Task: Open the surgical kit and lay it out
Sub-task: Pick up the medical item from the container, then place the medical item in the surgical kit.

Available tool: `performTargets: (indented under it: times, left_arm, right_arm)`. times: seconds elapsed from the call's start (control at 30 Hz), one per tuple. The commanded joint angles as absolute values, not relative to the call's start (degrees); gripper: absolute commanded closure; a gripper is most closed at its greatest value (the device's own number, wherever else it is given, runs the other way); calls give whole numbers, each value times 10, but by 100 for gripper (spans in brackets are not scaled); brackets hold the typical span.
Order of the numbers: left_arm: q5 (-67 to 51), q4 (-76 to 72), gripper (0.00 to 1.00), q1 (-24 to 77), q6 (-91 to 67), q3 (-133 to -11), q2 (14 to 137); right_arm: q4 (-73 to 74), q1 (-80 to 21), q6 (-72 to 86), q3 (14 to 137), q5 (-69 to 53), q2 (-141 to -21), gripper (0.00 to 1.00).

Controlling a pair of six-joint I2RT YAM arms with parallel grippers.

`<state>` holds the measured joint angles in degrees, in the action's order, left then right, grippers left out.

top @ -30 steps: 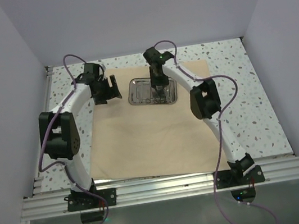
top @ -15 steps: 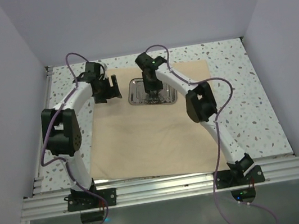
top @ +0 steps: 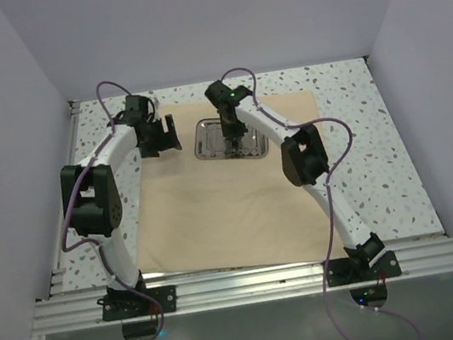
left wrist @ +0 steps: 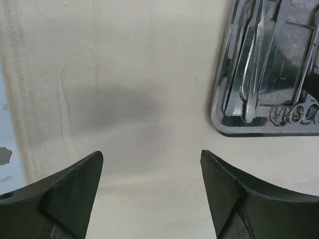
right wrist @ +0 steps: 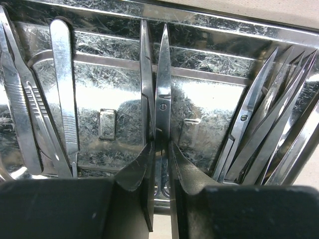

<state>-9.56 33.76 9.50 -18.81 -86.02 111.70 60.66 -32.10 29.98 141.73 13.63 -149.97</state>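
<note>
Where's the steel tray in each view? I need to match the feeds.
Top external: steel tray, far centre, beneath the right gripper.
Left wrist: upper right corner, cut off by the edge.
Right wrist: fills nearly the whole frame.
Shared landmark: the beige cloth under it.

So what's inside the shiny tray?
The tray holds steel tools: tweezers at one end, scissors in the middle, pinched by the right claw, and a bunch of pointed tools at the other end. The claw hides the scissors' handles and the tray's near edge.
</note>
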Motion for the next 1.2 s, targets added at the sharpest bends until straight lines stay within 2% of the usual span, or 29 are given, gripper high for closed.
performTargets:
  times: [0.0,0.2,0.33,0.47,0.57,0.7,0.9,0.97,1.0,1.1,1.17]
  left_arm:
    - [-105,318,17,89,-175,-857,1116]
    - [-104,322,17,88,-177,-867,1114]
    - [-91,330,17,88,-178,-886,1112]
    - [-72,351,16,88,-175,-920,1110]
    - [-56,367,11,88,-181,-945,1105]
    - [-26,373,0,88,-201,-960,1080]
    - [-34,278,0,87,-221,-892,1003]
    - [-92,208,0,70,-248,-840,971]
    - [-174,174,0,62,-264,-816,973]
    - [-290,200,0,54,-279,-843,1017]
    - [-273,210,0,75,-264,-854,1008]
  right_arm:
    - [651,-320,301,1376,120,-1574,99]
    - [658,-315,298,1418,120,-1547,100]
    - [650,-305,309,1432,120,-1482,100]
    - [624,-302,316,1401,116,-1411,100]
    - [602,-302,323,1353,111,-1351,100]
    - [556,-302,330,1257,103,-1260,100]
    - [493,-303,350,1088,82,-1132,100]
    - [483,-303,360,1048,79,-1101,100]
    - [478,-304,363,998,78,-1081,100]
    - [461,-305,377,879,88,-979,100]
    - [450,-305,387,809,93,-930,100]
